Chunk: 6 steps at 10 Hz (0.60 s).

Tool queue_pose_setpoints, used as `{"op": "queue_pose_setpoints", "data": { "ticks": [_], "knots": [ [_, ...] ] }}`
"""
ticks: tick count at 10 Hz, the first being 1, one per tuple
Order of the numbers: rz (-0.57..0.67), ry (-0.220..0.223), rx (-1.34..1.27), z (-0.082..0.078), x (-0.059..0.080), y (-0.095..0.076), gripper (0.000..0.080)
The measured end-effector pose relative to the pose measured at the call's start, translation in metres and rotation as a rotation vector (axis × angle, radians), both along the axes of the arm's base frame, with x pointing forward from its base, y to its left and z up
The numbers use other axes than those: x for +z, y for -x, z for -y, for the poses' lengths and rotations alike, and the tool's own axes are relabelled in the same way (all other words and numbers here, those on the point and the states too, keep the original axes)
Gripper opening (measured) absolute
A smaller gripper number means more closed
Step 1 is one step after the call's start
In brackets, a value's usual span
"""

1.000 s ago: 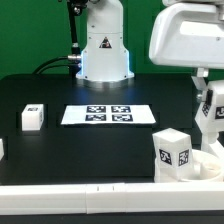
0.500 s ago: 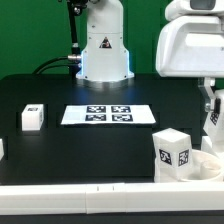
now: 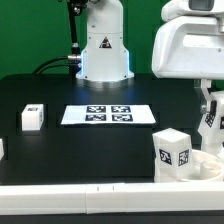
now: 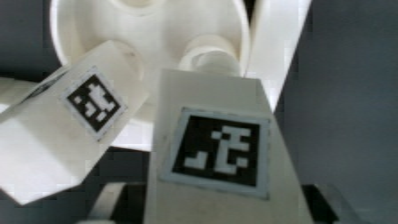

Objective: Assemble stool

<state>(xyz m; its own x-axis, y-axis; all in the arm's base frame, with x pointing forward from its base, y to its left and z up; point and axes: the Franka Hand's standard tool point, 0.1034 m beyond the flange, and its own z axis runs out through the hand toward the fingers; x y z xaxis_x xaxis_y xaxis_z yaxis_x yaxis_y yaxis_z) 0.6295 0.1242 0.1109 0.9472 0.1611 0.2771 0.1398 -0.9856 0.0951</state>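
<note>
The claw is closed on a leg, which hangs just over the seat. The seat lies on the bench directly below the claw. Judging from this, the job is in an early-to-middle stage: one leg is being brought to the seat, and nothing shows that it is yet plugged in.

A second leg stands upright just beside the claw, at the seat's rim. Whether its peg sits in a socket cannot be told from either view. A third leg lies loose on the bench, well apart from the claw, toward the exterior view's left. A white piece at the edge lies farther off that way, too cropped to name. So at least one leg probably has to be fetched once the held one is fitted. The marker board lies between the claw and the loose leg.

The exterior view gives the whole layout: the far leg, the board, and the held leg above the seat. However, it cuts off part of the seat and hides some of the sockets. The wrist view looks down past the held leg's tag and shows the seat's recessed sockets and a raised round boss beyond the leg's end. It also shows the neighbouring leg close alongside the held one, but none of the far parts.
</note>
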Motion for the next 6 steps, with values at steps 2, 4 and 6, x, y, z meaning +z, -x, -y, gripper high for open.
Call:
{"op": "queue_pose_setpoints", "data": {
  "ticks": [2,4,6],
  "knots": [
    [-0.004,0.002,0.003,-0.0005,-0.0081,-0.0001,0.0323],
    [-0.007,0.002,0.006,-0.0022,-0.0104,0.0005,0.0323],
    [-0.008,0.002,0.007,-0.0022,-0.011,0.0008,0.0323]
  ]
}}
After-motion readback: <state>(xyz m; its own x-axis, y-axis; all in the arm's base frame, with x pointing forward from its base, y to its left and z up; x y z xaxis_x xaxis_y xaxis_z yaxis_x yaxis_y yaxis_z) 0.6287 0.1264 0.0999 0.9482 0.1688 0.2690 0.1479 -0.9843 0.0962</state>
